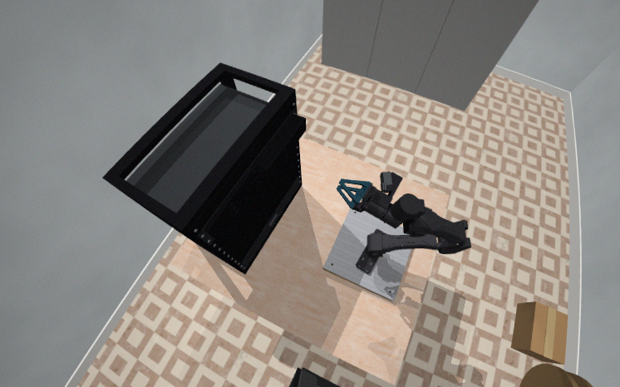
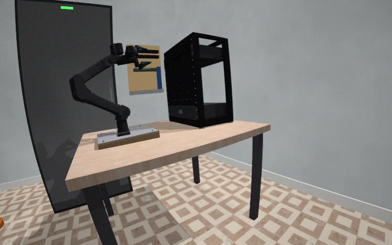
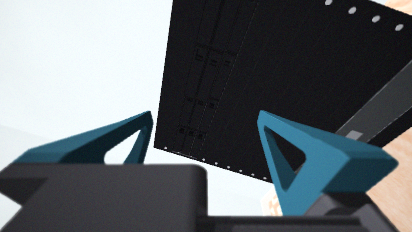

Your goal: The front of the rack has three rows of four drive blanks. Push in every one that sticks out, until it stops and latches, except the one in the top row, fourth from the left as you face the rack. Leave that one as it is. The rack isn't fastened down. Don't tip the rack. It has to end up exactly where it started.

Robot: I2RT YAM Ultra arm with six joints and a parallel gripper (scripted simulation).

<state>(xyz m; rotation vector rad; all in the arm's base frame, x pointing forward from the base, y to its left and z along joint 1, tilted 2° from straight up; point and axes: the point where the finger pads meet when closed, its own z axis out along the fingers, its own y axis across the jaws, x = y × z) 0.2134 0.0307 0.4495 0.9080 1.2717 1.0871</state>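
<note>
The black rack (image 2: 197,79) stands on the wooden table, at its far side; it also shows from above in the top view (image 1: 209,165). In the wrist view its dark front (image 3: 285,85) fills the upper middle and right of the frame, tilted, and the drive blanks (image 3: 200,102) show only as faint outlines. I cannot tell which ones stick out. My gripper (image 2: 144,56) is open and empty, raised level with the rack's upper part and a clear gap away from its front. It also shows in the top view (image 1: 345,192) and in the wrist view (image 3: 204,120).
The arm stands on a grey base plate (image 1: 367,254) on the table (image 2: 167,145). A tall dark panel (image 2: 63,91) stands behind the arm, and a tan board (image 2: 144,80) hangs on the wall. A cardboard box (image 1: 541,331) sits on the floor.
</note>
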